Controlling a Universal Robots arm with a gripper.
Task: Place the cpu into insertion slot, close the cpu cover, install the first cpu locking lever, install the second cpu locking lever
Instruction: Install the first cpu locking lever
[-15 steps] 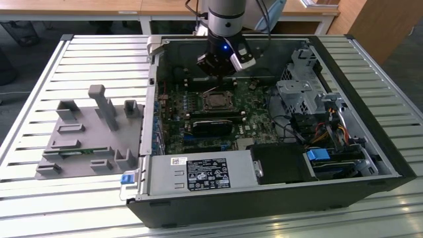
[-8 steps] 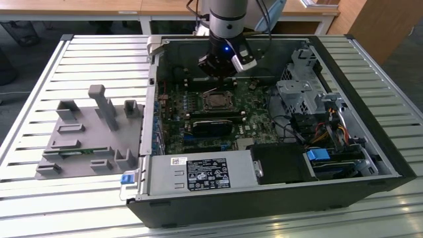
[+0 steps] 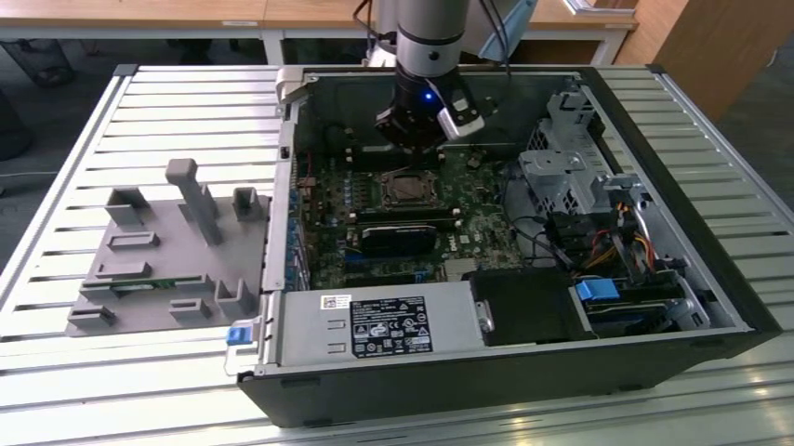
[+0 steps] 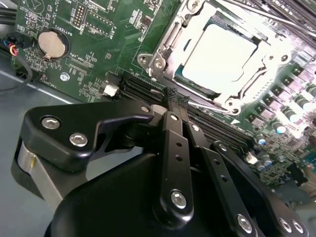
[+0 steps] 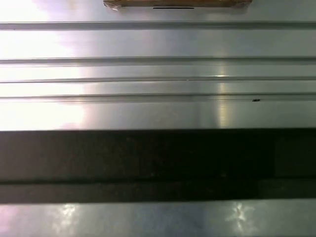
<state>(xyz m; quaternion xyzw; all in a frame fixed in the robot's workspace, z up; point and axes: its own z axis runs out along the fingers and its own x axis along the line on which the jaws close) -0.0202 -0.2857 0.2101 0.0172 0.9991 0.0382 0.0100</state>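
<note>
In the second wrist view the cpu (image 4: pixel 219 57) lies flat in the insertion slot (image 3: pixel 407 189), its silvery face bright under the light. The silver cpu cover (image 4: pixel 170 44) lies down around it as a frame. A thin wire locking lever (image 4: pixel 202 101) runs along the frame's side nearest my fingers. My gripper (image 4: pixel 174 94) hangs just off that side of the socket, its black fingers pressed together with nothing between them. In the exterior view the gripper (image 3: pixel 416 150) sits low inside the open case, just behind the socket.
The computer case (image 3: pixel 694 279) lies open on a slatted metal table (image 3: pixel 186 102). Long black memory slots (image 3: pixel 403 218) lie in front of the socket, and the drive cage and cables (image 3: pixel 583 195) stand at the exterior view's right. A grey fixture tray (image 3: pixel 149 260) sits at the left.
</note>
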